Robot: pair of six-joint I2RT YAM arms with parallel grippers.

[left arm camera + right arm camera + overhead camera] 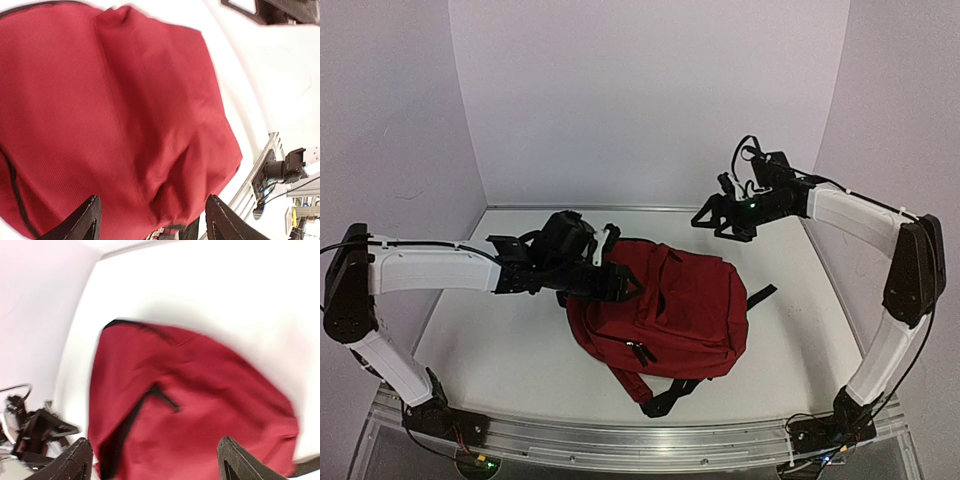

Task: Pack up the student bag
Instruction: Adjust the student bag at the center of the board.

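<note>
Nearest to the camera above, a silver aluminium rail point(640, 445) runs along the front edge of the white desk point(800, 330), and the black bases point(445, 420) of the two arms are bolted at its two ends. Just behind the rail lie the black straps point(665, 398) of the student bag point(670, 310), a large dark red backpack of soft fabric. The bag lies flat in the middle of the desk with its front side up. On this side there is a zip pocket with a black zip pull point(638, 352). The white and black left arm point(430, 270) reaches in from the left, and the left jaws are over the left part of the bag, inside its edge; I cannot tell if they touch the fabric. In the left wrist view the two black fingers point(87, 220) stand wide apart, so these jaws are open, with nothing between them and only red fabric beyond. The right arm point(860, 215) is raised over the far right part of the desk, apart from the bag. The right jaws are open also: in the right wrist view the two fingers point(75, 462) stand well apart above the bag and hold nothing. Behind everything stands a pale lilac wall point(650, 100).
</note>
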